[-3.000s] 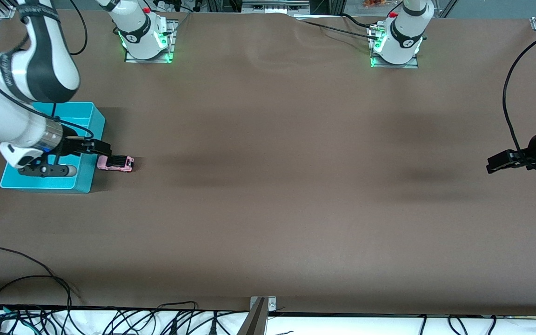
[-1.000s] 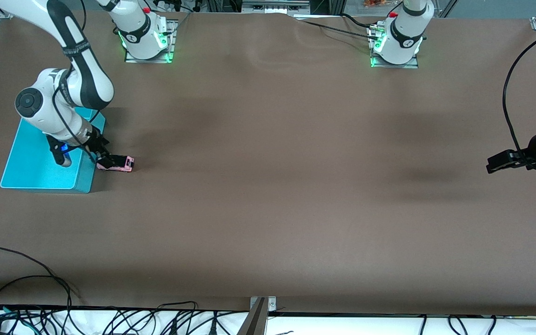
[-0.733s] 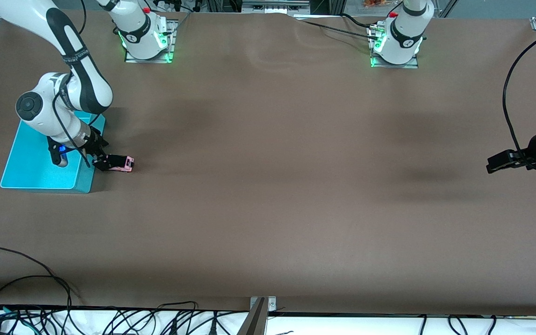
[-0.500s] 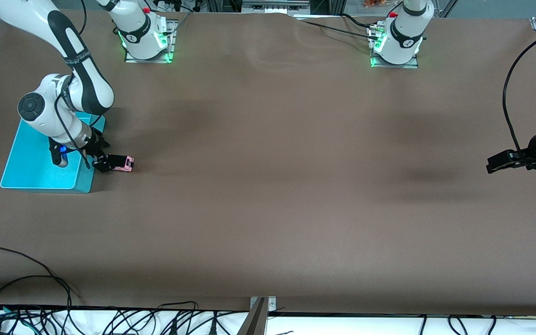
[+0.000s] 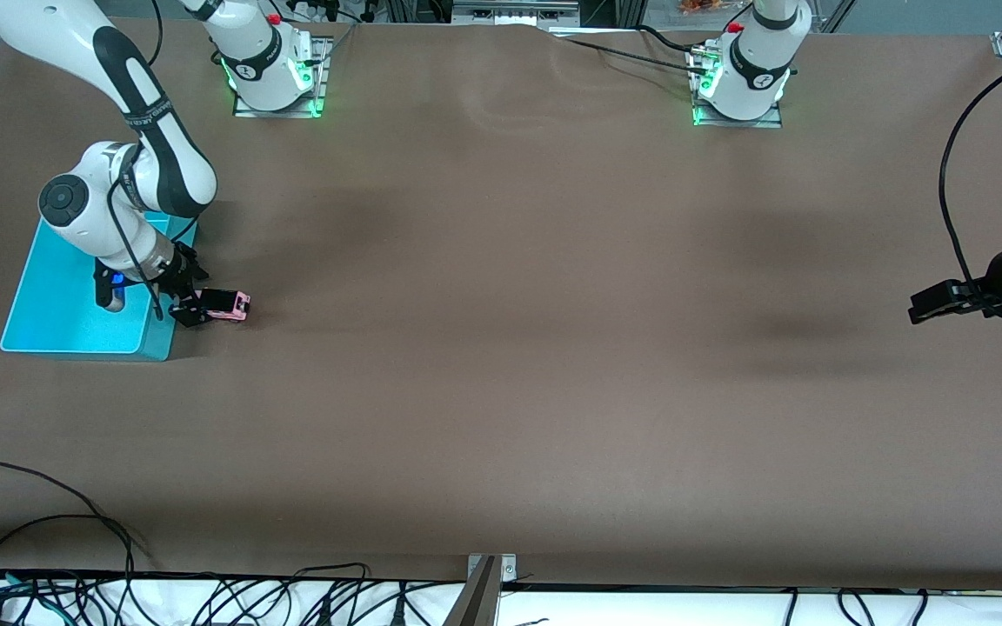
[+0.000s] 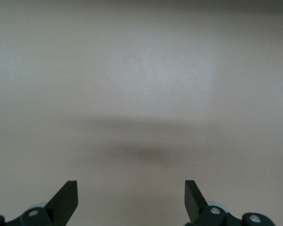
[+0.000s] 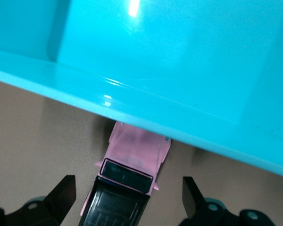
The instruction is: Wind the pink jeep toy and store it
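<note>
Jeep (image 5: 228,305): tiny, boxy, glossy pink body, black ribbed roof; I see it on table (image 5: 501,348), nose against bin (image 5: 75,304) wall. Bin: smooth turquoise plastic, shallow, rounded corners, shiny highlights in right wrist view. Table cover: matte brown, faintly wrinkled near bases. Right gripper (image 5: 190,306) low at jeep's bin end, fingers spread wide either side of jeep (image 7: 127,183), no contact I can see. Jeep's rear cut off in wrist view; wheels hard to make out. Left gripper (image 5: 931,304) waits over its table end, fingers (image 6: 66,200) apart, nothing between.
</note>
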`<state>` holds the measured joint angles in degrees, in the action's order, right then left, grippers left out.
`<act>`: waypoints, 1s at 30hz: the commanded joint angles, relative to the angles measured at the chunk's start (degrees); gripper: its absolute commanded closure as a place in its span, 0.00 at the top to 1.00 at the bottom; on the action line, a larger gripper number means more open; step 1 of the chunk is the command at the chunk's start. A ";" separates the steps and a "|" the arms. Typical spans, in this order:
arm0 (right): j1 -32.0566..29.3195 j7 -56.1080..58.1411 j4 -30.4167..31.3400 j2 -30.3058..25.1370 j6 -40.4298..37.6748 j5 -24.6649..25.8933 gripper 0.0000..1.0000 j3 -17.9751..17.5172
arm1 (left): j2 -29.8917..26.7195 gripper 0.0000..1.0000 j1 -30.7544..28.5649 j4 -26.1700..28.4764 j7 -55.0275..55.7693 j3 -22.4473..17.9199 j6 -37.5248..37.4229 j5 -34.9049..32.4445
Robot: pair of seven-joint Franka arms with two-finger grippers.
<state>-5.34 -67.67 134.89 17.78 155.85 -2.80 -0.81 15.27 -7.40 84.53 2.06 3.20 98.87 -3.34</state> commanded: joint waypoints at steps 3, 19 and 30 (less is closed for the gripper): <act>0.51 -2.02 0.47 0.50 1.21 -0.71 1.00 -0.42 | -0.94 1.00 -0.42 0.98 -1.09 0.14 -0.35 1.23; 0.60 -2.03 0.47 0.68 1.13 -0.89 0.69 -0.42 | -0.94 1.00 -0.42 0.98 -1.09 0.14 -0.35 1.32; 0.60 -1.68 0.38 0.06 0.69 -0.71 0.00 -0.51 | -0.94 1.00 -0.42 0.98 -1.09 0.14 -0.35 1.23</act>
<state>-4.92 -69.33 134.81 18.37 156.19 -2.80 -1.09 15.27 -7.40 84.63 2.06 3.20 98.87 -3.34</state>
